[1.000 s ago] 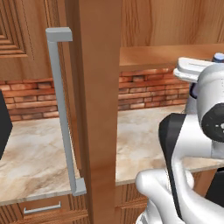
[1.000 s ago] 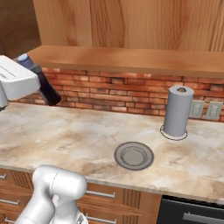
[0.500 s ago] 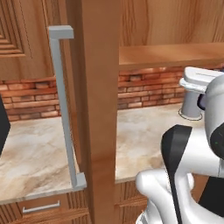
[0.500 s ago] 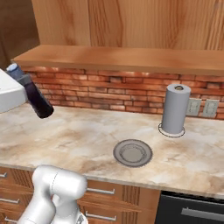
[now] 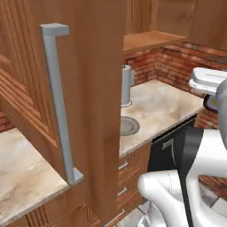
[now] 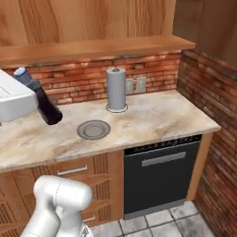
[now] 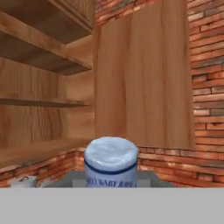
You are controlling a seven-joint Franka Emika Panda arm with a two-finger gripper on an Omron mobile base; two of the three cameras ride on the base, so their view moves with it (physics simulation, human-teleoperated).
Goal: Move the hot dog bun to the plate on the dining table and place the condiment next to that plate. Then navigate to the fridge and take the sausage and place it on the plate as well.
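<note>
My claw point(image 6: 28, 92) is clamped together on the condiment point(image 6: 48, 111), the small dark bottle. I carry it in the air above the bench point(image 6: 152, 118) rather than resting it there, because its place is beside the red-rimmed plate on the dining table, not here. In the right base view the bottle hangs tilted, its pale cap toward 11 o'clock and its base toward 5 o'clock. It sits at about 10 o'clock from the plain grey round plate point(image 6: 93, 129) and well above the marble. That grey plate is not my target, so I judge it best to leave it alone. The paper towel roll point(image 6: 116, 89) stands upright at 1 o'clock from the grey plate, against the brick wall point(image 6: 152, 69) and well apart from my load. In the hand view the cap fills the 6 o'clock part of the picture, with the label's lettering just under it. That tells me the bottle sits deep and centred in my grip, which I judge is secure enough for travel. A tall wooden cabinet door point(image 5: 93, 88) with a grey bar handle point(image 5: 57, 102) stands close by in the left base view, so I judge any swing that way needs care. The black dishwasher point(image 6: 162, 173) sits below the bench at 5 o'clock from the grey plate.
</note>
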